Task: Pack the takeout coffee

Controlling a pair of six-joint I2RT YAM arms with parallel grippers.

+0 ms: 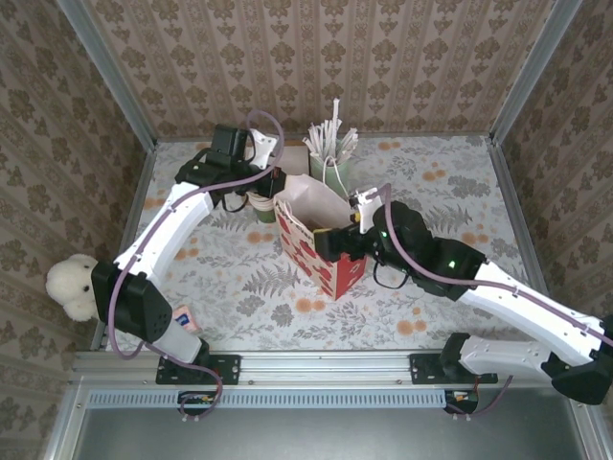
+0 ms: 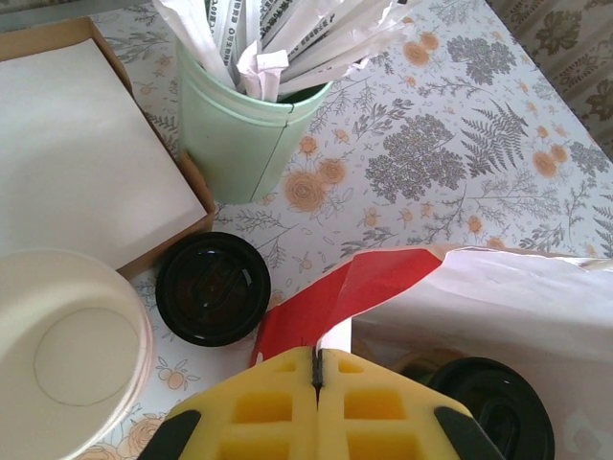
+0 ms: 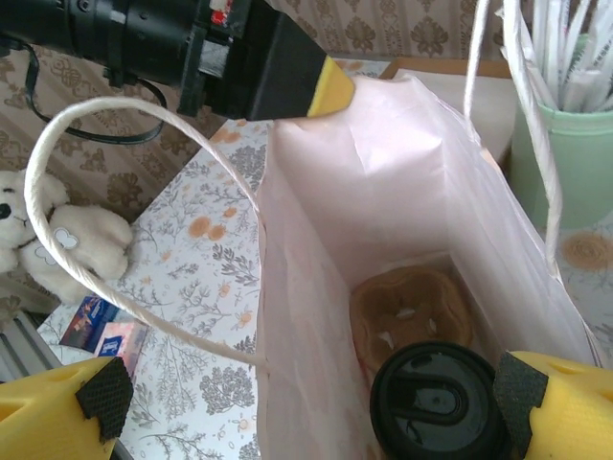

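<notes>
1. Up top, overhead cam: red-and-white paper bag (image 1: pixel 321 259) stands mid-table, mouth open. L gripper (image 1: pixel 273 184) is at its back rim, R gripper (image 1: pixel 350 228) at the mouth on the right side. Mint cup of straws (image 1: pixel 329 172) sits just behind the bag. Teddy bear (image 1: pixel 72 286) lies off the table's left edge.
2. L wrist cam: L gripper (image 2: pixel 316 359) has its yellow fingers pressed tight together, w/ the bag's red rim pinched at the tips. Takeout coffee (image 2: pixel 493 407) is inside the bag, black lid showing bottom right. A 2nd black lid (image 2: pixel 213 287) sits on the table, just beside a brown tray (image 2: pixel 192 182). Cream-lined cup (image 2: pixel 67 355) is at lower left.
3. R wrist cam: looking down into the bag. Coffee's upright at the bottom, lid up, beside a brown ring-shaped thing (image 3: pixel 412 311). R gripper (image 3: pixel 311 407) is spread wide, gripping nothing: both fingers still above the bag's mouth. White cord handle (image 3: pixel 96 278) loops out left.
</notes>
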